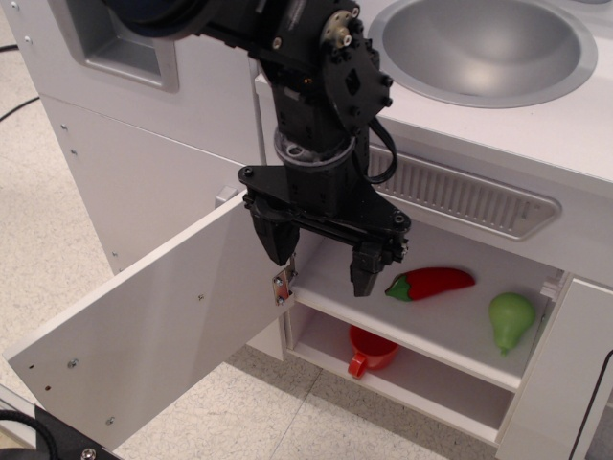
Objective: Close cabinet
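The cabinet [450, 335] is a white toy-kitchen compartment with one inner shelf, standing open. Its wide flat white door [153, 326] is swung out to the left, inner face up toward me, joined by a metal hinge [283, 285] at the compartment's left edge. The door's handle is hidden. My black gripper [324, 261] hangs open and empty just in front of the compartment's upper left opening, its left finger [278, 240] right above the hinge, its right finger [366, 268] over the shelf. It touches nothing that I can see.
A red chili pepper [436, 282] and a green pear [510, 318] lie on the shelf. A red cup [370, 351] sits below it. A grey sink bowl [484, 48] and a vent grille [469, 196] are above. A recessed grey-framed panel [124, 48] is upper left.
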